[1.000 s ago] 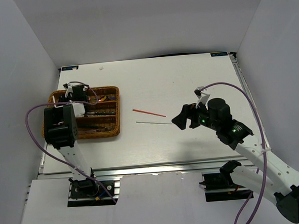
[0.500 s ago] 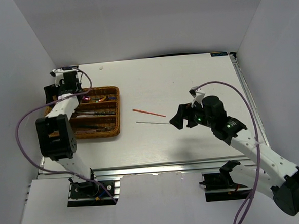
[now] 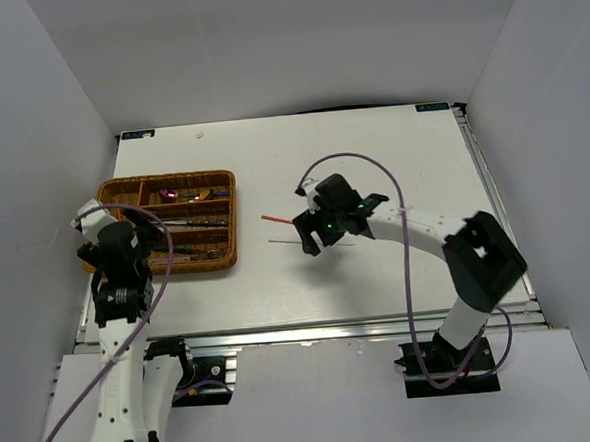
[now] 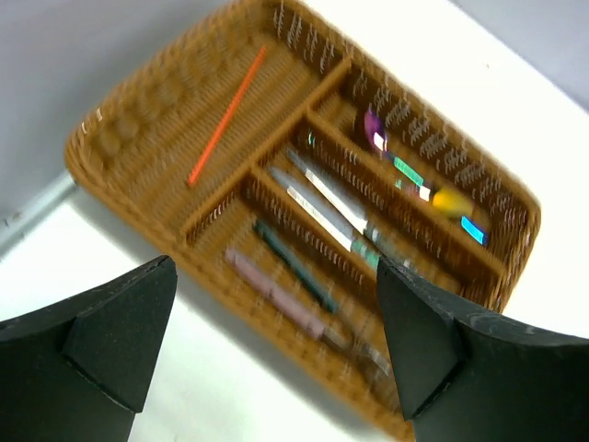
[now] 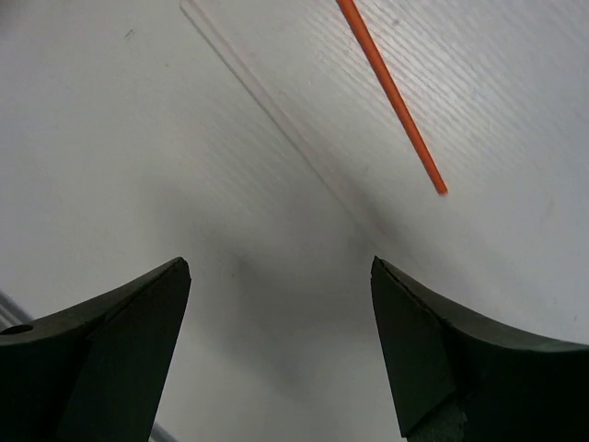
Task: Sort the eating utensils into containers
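The brown wicker tray sits at the table's left and holds several utensils. In the left wrist view a red chopstick lies in its long section. A gold-bowled spoon, silver pieces and a pinkish piece lie in the three slots. My left gripper is open and empty above the tray's near left edge. On the bare table lie a second red chopstick and a silver chopstick. My right gripper hovers open just over them.
White walls close in the table on the left, back and right. A metal rail runs along the near edge. The right arm's purple cable loops above the table's middle.
The left gripper has opened and risen above the tray's left edge. The right arm has swung left and now stands over the two chopsticks.
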Motion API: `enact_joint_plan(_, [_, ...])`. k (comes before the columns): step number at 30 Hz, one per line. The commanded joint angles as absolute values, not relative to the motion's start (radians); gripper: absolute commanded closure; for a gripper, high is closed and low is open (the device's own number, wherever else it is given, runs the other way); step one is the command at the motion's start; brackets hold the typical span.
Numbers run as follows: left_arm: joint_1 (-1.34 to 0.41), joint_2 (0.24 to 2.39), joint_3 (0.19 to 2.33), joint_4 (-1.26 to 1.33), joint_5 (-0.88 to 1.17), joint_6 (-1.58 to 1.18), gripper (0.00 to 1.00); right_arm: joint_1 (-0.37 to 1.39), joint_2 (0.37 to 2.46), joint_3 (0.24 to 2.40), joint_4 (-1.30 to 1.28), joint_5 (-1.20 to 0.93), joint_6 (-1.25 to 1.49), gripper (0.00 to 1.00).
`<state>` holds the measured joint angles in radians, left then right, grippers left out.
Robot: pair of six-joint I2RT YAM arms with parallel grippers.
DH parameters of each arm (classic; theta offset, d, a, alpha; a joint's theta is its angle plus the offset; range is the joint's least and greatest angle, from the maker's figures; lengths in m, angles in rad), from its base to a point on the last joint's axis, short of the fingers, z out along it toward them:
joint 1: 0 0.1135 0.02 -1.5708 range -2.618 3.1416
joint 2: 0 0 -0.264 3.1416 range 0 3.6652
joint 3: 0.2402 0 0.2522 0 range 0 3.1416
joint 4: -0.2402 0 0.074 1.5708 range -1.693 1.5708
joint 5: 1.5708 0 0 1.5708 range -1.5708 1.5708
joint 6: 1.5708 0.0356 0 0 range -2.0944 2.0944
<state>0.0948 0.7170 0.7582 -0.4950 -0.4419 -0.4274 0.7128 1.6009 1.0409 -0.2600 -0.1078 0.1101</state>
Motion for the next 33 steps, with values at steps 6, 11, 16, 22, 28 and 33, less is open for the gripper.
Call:
enact_joint_plan(6, [0.055,0.551,0.68,-0.482,-0.353,-0.446,0.02,0.764,1.913,1.4,-0.409,-0.08,-0.216,0.19])
enact_joint_plan(11, [0.04,0.601,0.692,-0.489,-0.361,-0.443,0.02,0.784,2.048,1.522,-0.504,-0.161,-0.294,0.21])
enact_joint_plan(16, [0.04,0.612,0.695,-0.489,-0.356,-0.44,0.02,0.818,2.121,1.549,-0.506,-0.17,-0.342,0.23])
enact_joint_plan(22, [0.04,0.603,0.692,-0.482,-0.347,-0.437,0.02,0.819,2.206,1.572,-0.543,-0.196,-0.354,0.49])
enact_joint_plan(28, [0.041,0.604,0.695,-0.486,-0.351,-0.437,0.02,0.857,2.168,1.444,-0.476,-0.216,-0.29,0.86])
enact_joint_plan(33, [0.041,0.577,0.69,-0.479,-0.338,-0.434,0.02,0.91,2.123,1.338,-0.407,-0.104,-0.226,0.97])
